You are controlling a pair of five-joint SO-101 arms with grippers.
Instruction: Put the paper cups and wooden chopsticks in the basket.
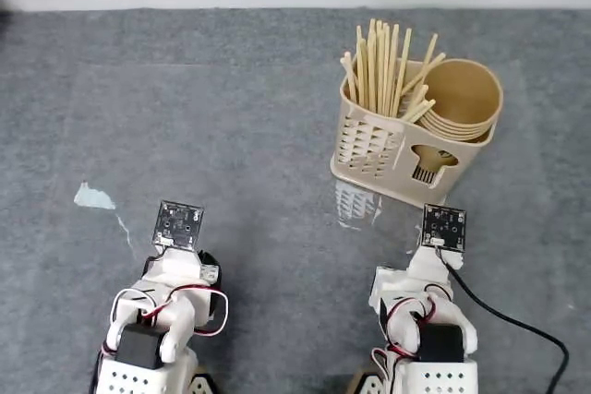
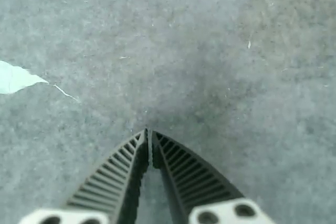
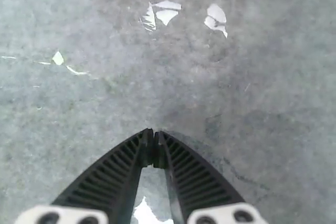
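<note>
Fingers (image 2: 115, 177) of the left gripper (image 2: 149, 145) are together and empty, and so are those of the right gripper (image 3: 153, 148). Toward 1 o'clock on the bench (image 1: 231, 136), the basket (image 1: 369, 149) holds the paper cups (image 1: 462, 94) and wooden chopsticks (image 1: 379, 57). They fan loosely above its rim, but its walls hold them, so a light nudge from the nearby right arm would not spill them.
</note>
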